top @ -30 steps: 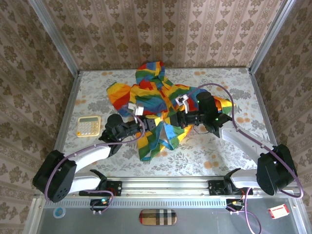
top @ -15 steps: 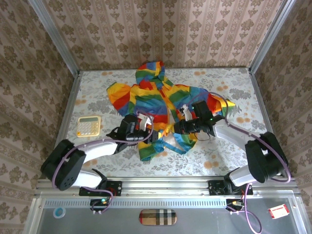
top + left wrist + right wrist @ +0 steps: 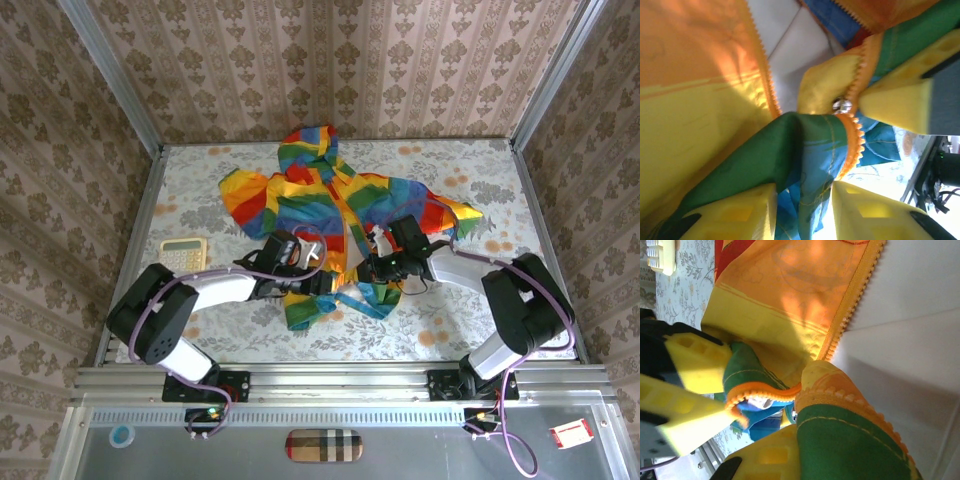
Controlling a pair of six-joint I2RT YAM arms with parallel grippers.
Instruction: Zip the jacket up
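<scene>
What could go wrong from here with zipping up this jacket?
One: the fingers of the left end effector stand apart around the hem of the jacket, so that side may slip free. Two: the orange zipper tape curls at the metal zipper piece, so teeth may misfeed or catch fabric. Three: the right end effector, shut on the other front edge, sits very close, so fingers might collide.

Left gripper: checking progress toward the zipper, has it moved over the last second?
Yes. The left gripper has moved down to the lower front of the jacket.
</scene>
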